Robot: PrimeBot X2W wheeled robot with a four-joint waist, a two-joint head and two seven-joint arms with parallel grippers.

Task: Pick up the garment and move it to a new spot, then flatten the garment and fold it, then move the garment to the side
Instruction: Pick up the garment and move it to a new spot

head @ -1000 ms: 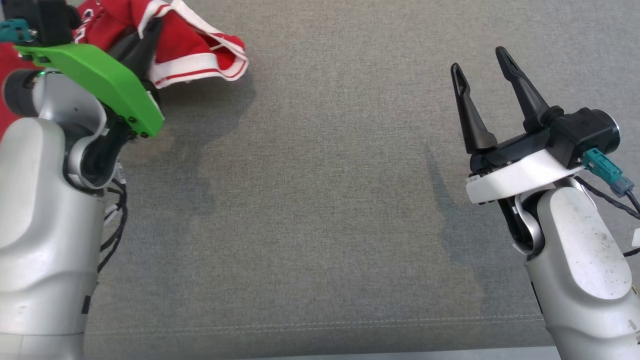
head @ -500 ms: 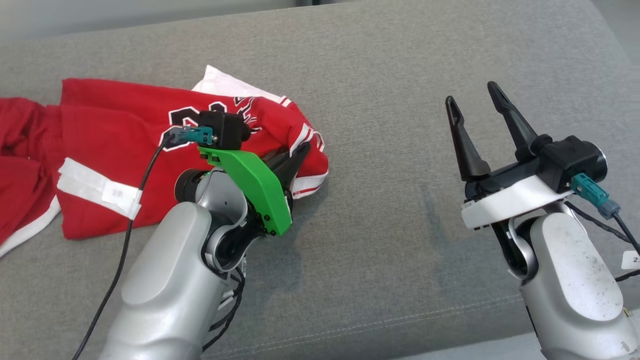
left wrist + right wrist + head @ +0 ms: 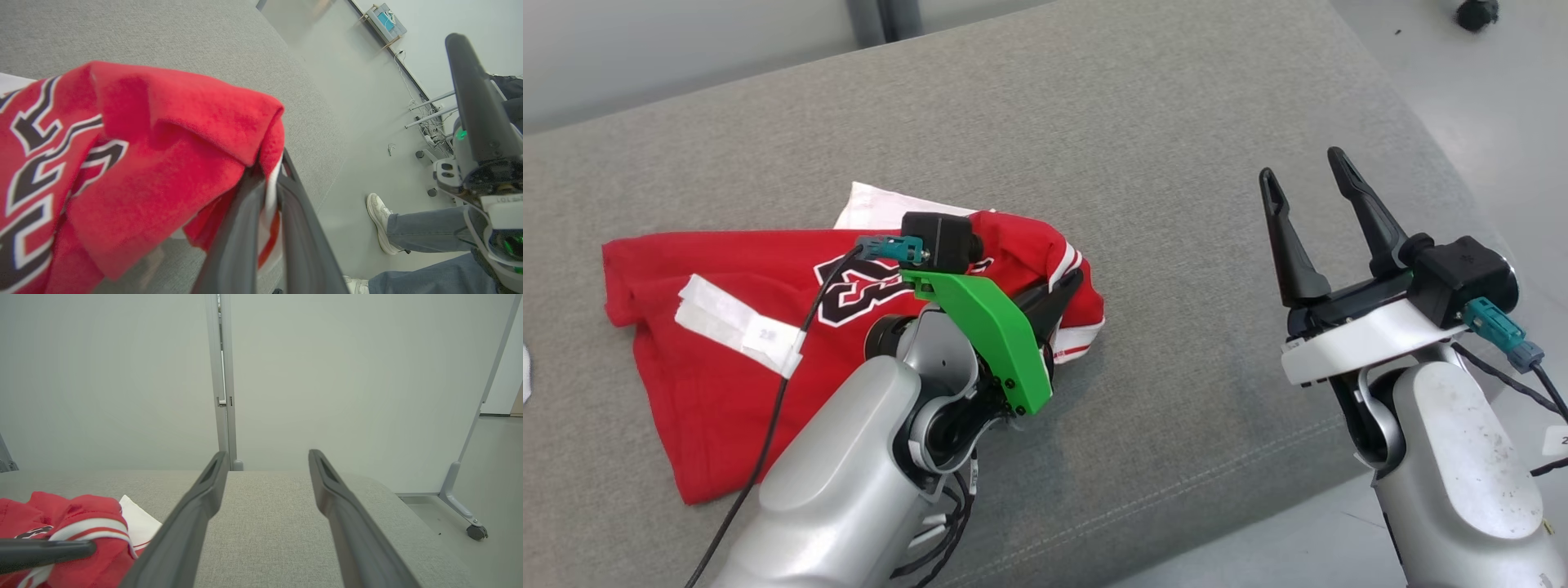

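My left gripper point(image 3: 1068, 286) is clamped on the jersey point(image 3: 711, 384) hem, and my right gripper point(image 3: 1303, 167) is spread wide, empty. I'd best drag low and slow, so the cloth trails flat.

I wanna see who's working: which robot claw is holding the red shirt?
The left gripper, with the green bracket, is pinching the red jersey by its hem; the right gripper stands open, empty.

The garment point(image 3: 686, 408) is bright red, hemmed in white and red stripes, its black numerals point(image 3: 845, 302) outlined white. The cushion point(image 3: 1176, 163) is flecked grey. The left gripper point(image 3: 1070, 284) carries a green bracket point(image 3: 984, 318); the right gripper point(image 3: 1300, 165), at three o'clock, a white bracket point(image 3: 1356, 339).
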